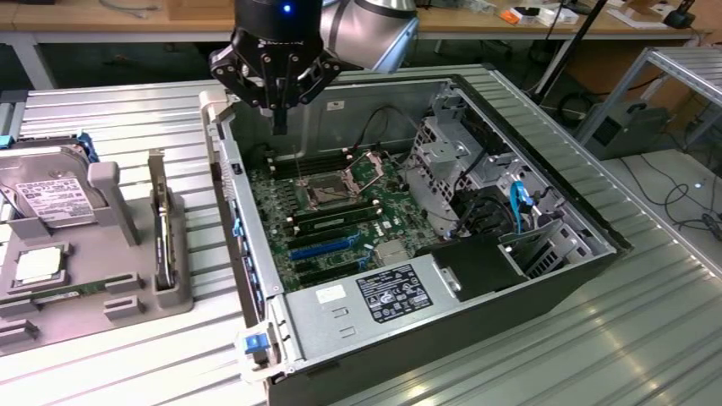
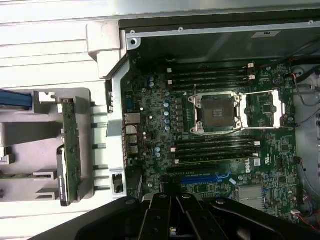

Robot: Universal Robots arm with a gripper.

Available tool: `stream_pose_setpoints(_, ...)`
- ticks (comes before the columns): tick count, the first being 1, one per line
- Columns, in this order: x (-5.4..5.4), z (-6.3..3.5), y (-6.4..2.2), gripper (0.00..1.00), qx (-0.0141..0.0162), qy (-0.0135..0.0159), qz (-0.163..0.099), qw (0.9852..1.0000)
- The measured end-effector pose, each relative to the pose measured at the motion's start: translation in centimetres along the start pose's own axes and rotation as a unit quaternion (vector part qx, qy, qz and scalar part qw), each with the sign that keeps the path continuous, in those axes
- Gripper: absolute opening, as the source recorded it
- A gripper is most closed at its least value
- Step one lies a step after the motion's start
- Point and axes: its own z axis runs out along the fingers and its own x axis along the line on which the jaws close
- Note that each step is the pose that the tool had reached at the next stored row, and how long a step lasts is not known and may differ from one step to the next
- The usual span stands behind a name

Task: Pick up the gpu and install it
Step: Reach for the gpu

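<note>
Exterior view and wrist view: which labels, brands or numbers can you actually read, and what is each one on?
"DELL": white print on the motherboard, faint, in the wrist view.
Hard drive label: print too small to read.
Black label inside the computer case: too small to read.
White sticker on the case wall: blurred, unreadable.

Black end effector [image 1: 279,125], green motherboard [image 1: 269,201] with blue slots [image 1: 321,248], grey tray [image 1: 79,292].

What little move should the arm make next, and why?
Probably a sideways move toward the exterior view's left, to get above the gpu. The gripper hangs empty over the open computer case, while the card stands on edge in the grey holder beside the case, not yet picked up.
</note>
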Motion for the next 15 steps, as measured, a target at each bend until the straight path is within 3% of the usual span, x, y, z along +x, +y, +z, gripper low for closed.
stream_pose_setpoints(15,1.4,-0.04,-0.11,0.11,0.0,0.0,0.0,1.0)
